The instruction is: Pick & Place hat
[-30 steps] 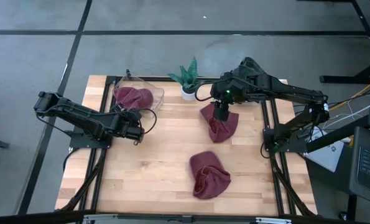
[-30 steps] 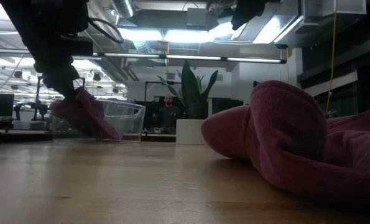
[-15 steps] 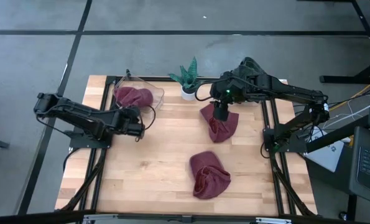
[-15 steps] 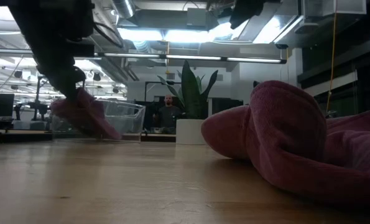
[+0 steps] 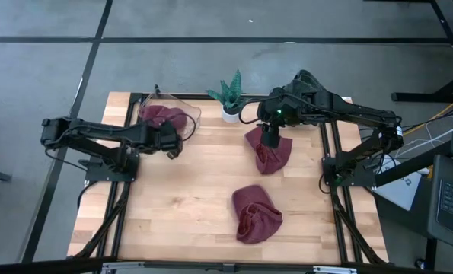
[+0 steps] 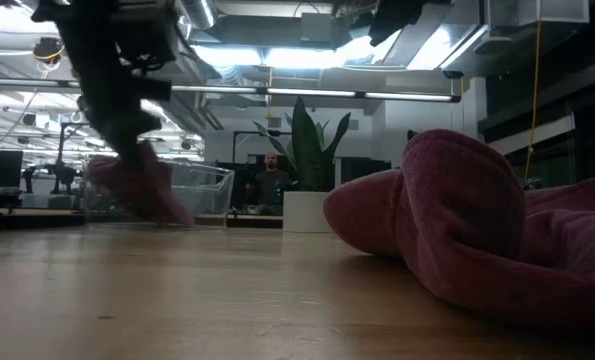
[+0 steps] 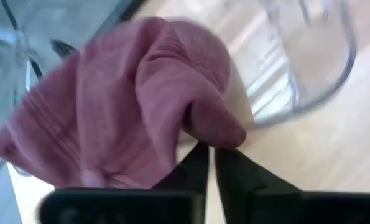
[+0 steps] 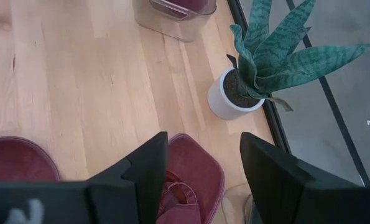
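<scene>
Three maroon knit hats show. My left gripper is shut on one hat at the clear plastic container at the far left. In the low view this hat hangs below the gripper. A second hat lies bunched on the table just right of the middle. My right gripper stands over it, open, one finger on either side of its crown. I cannot tell whether it touches. The third hat lies crumpled near the front middle. My left gripper pinches a thin edge of the hat between its two shut fingers. The fingers come from above, slanting down. The hat hangs slack below them, and its lower end reaches down to about table level beside the container.
A small potted plant in a white pot stands at the far edge between the container and the second hat. The third hat fills the low view's right side. A person shows far behind the table.
My left gripper has moved toward the table's far edge and the container and has kept about the same height, its wrist tipping more upright. It has closed further on the hat, which hangs in about the same place.
</scene>
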You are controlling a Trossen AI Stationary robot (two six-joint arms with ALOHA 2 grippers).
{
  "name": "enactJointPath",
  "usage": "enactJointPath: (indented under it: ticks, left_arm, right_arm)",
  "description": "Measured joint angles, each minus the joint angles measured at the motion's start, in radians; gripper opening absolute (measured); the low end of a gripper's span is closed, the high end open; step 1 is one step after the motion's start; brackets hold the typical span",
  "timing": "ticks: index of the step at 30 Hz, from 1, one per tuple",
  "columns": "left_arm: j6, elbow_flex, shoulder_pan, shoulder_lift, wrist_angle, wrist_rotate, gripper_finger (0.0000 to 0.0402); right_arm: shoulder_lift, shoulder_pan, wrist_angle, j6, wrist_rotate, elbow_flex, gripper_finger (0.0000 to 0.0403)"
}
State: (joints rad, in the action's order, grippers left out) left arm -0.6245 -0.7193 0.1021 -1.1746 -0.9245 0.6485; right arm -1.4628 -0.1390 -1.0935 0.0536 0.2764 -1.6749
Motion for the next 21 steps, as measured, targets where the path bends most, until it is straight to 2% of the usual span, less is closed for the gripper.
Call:
enactJointPath:
  ticks: [6, 16, 21]
  left_arm:
    - [0.146, -0.075, 0.058, 0.000, 0.003, 0.045, 0.0002]
    - [0.581, -0.165, 0.176, 0.000, 0.038, 0.074, 0.0002]
    - [0.807, -0.165, 0.236, -0.004, 0.131, 0.033, 0.0002]
  right_arm:
    - [0.000, 0.000, 0.000, 0.000, 0.000, 0.000, 0.0200]
    - [0.000, 0.000, -0.002, -0.023, -0.001, 0.000, 0.0200]
    - [0.000, 0.000, -0.003, -0.035, -0.016, 0.000, 0.0200]
